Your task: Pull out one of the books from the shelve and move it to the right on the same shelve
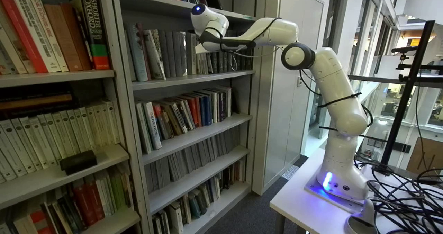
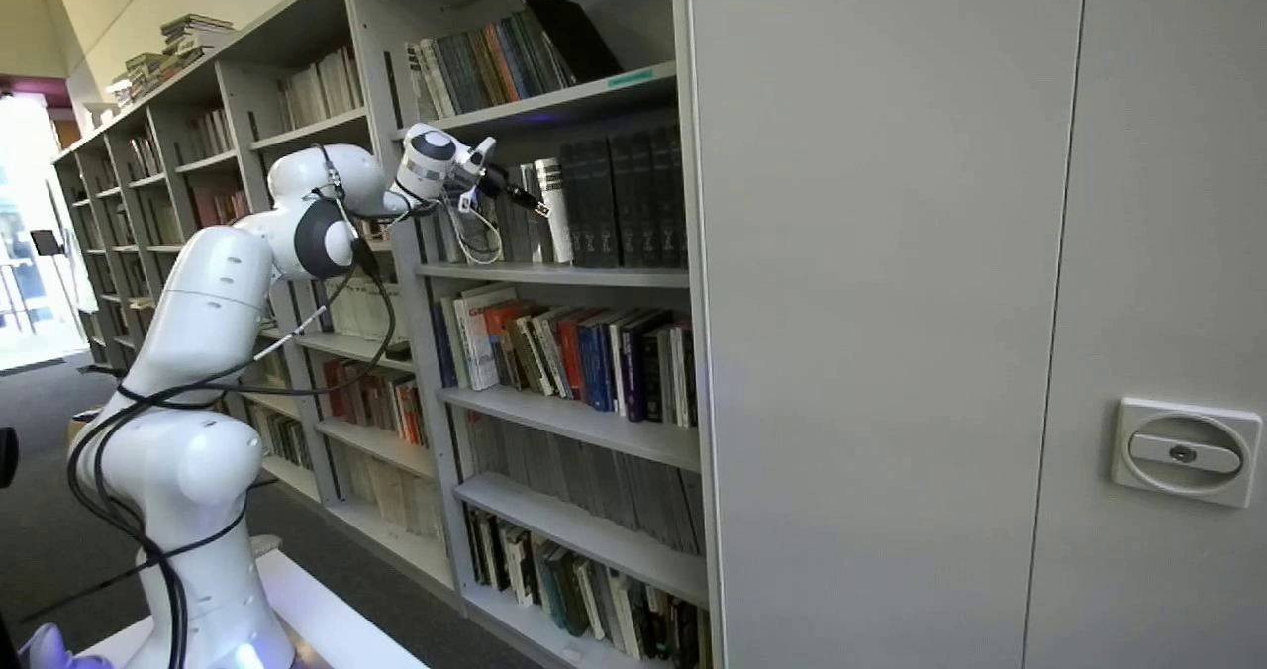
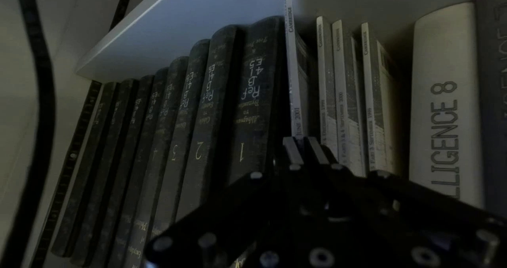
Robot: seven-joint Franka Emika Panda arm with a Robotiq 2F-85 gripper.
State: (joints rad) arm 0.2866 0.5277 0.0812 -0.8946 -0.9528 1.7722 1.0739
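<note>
The shelve (image 1: 197, 79), a grey board with grey and dark-spined upright books, shows in both exterior views (image 2: 554, 274). In the wrist view, which stands upside down, the board (image 3: 138, 50) is at the top. My gripper (image 3: 303, 145) is closed around the lower-pictured end of a thin white-spined book (image 3: 292, 66) marked June 2001. This book reaches nearer the board's front edge than its neighbours and touches or almost touches the dark volumes (image 3: 253, 93). In an exterior view the gripper (image 2: 541, 210) meets a white upright face (image 2: 557, 229); I cannot tell whether that is the same book.
More thin books (image 3: 344, 93) and a thick white volume (image 3: 443, 101) stand beside the held one. A higher board (image 2: 554, 105) hangs above the arm. A grey cabinet (image 2: 871, 303) adjoins the bookcase. Cables hang from the arm (image 1: 277, 33).
</note>
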